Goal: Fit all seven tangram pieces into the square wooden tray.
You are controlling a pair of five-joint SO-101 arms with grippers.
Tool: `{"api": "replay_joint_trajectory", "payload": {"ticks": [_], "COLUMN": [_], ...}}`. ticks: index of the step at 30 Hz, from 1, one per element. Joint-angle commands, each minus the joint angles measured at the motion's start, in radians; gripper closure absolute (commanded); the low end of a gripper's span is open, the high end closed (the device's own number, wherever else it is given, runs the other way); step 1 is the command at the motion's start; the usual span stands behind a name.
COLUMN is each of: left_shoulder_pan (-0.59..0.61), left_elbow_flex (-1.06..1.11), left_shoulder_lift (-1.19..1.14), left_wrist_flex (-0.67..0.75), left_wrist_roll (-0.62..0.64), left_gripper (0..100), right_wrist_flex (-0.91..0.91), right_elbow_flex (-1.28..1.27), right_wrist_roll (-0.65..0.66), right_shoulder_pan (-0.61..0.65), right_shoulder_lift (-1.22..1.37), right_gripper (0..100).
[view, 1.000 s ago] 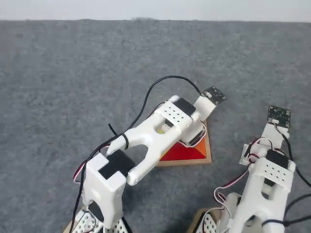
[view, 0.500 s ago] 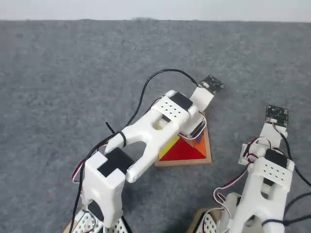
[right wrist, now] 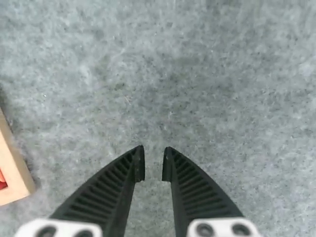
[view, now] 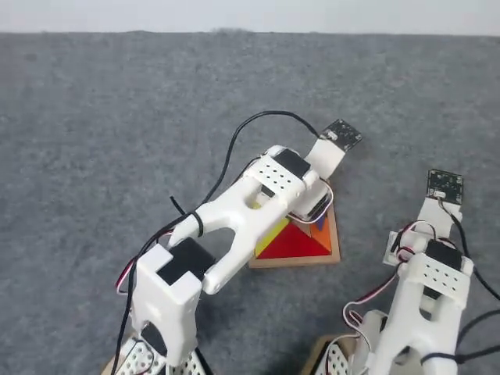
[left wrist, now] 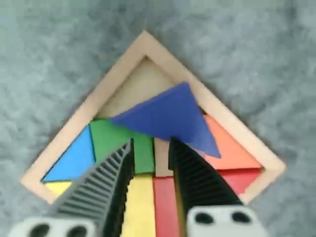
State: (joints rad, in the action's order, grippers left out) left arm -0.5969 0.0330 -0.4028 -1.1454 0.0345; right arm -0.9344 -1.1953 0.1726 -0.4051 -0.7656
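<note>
1. The square wooden tray [left wrist: 90,108] lies on the grey carpet-like table cover [view: 117,117], near the middle of the table in the high view. From the left wrist it stands corner-on, like a diamond.
2. Lying flat inside it are a light blue triangle [left wrist: 74,158], a green piece [left wrist: 111,143], a yellow piece [left wrist: 140,207], a red piece [left wrist: 247,177] and an orange triangle [left wrist: 229,148].
3. The seventh-corner pocket is not filled: bare tray floor [left wrist: 138,84] shows at the far corner from the left wrist.
4. A dark blue triangle [left wrist: 165,116] lies askew across that gap. It overlaps the green piece and the orange triangle and is not seated level with the others.
5. The left gripper [left wrist: 150,145] hangs over the tray, just short of the dark blue triangle. Its fingers are a little apart with nothing clamped between them.
6. The right gripper [right wrist: 153,163] points down at bare cover beside the tray, one wooden corner [right wrist: 12,163] of which shows at the side. A narrow gap separates its fingertips, and they grip nothing.
7. Open cover stretches all round the tray, widest on the far side and towards the left arm's side of the table.
8. In the high view the left arm [view: 258,203] covers most of the tray. Only the near rim, parts of the red, yellow and orange pieces and a tip of the dark blue triangle show past it.
9. The outlines of the yellow and red pieces are cut off by the fingers in the left wrist view, so their full shapes cannot be told. Whether a further piece lies under the dark blue triangle cannot be told either.
</note>
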Motion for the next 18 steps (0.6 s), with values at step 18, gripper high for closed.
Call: {"api": "replay_joint_trajectory", "payload": {"ticks": [18], "left_shoulder_pan": [0.199], "left_elbow_flex": [-0.031], "left_shoulder_lift": [0.27], "left_wrist_flex": [0.025], "left_wrist_roll": [0.094], "left_gripper": [95], "right_wrist_flex": [0.01], "right_elbow_flex": [0.078], "right_wrist_roll": [0.02], "right_shoulder_pan": [0.036], "right_shoulder_lift": [-0.013], "right_gripper": [92.4]}}
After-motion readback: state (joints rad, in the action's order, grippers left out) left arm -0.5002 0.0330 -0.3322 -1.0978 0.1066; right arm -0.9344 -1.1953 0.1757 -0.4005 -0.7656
